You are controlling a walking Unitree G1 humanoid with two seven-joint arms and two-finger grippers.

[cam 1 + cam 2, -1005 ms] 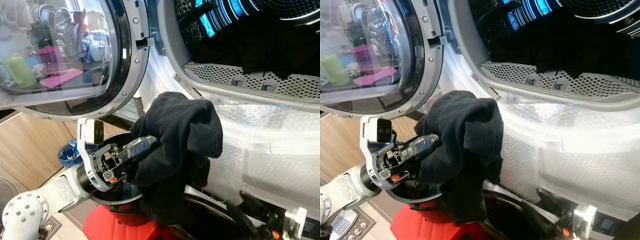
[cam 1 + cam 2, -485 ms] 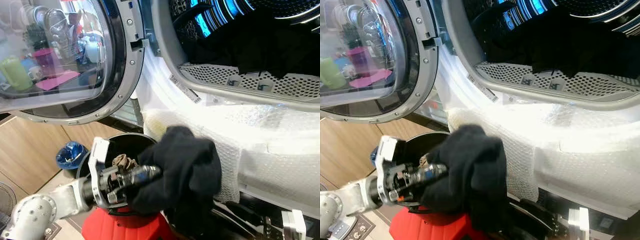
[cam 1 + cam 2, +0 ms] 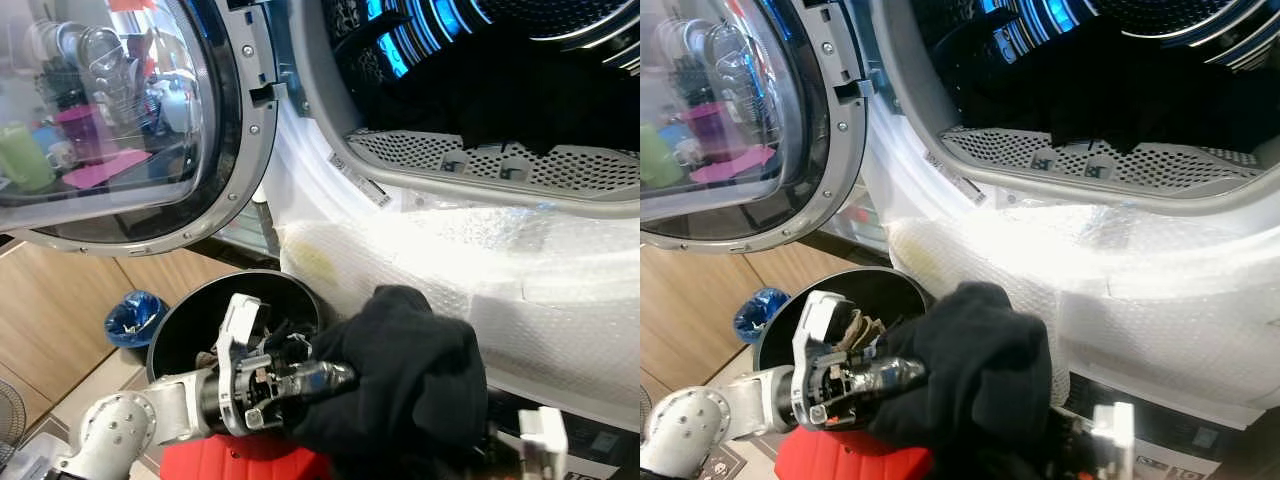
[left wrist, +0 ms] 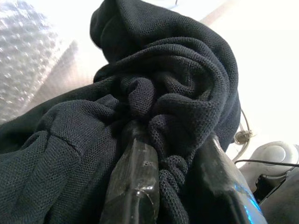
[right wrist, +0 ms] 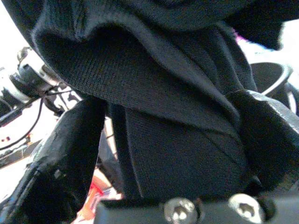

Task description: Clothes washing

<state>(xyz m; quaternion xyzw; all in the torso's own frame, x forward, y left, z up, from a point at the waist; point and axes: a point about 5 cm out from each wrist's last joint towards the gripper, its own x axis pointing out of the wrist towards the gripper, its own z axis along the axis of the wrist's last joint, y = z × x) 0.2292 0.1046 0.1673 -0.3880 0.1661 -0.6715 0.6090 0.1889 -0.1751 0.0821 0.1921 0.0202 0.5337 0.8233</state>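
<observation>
The left gripper (image 3: pixel 345 378) has sunk lower and further right than a second ago, carrying the black garment (image 3: pixel 405 385) down from beside the door rim to the right of the black bucket (image 3: pixel 190 325). Its 2 fingers (image 4: pixel 133 179) are clenched into the bunched knit. The garment hangs in front of the bubble-wrapped washer front (image 3: pixel 520 270), below the open drum (image 3: pixel 500 90). The right gripper (image 5: pixel 173 154) sits under the cloth with dark fabric between its 2 fingers; whether it grips, I cannot tell. The door (image 3: pixel 120 130) stands open.
</observation>
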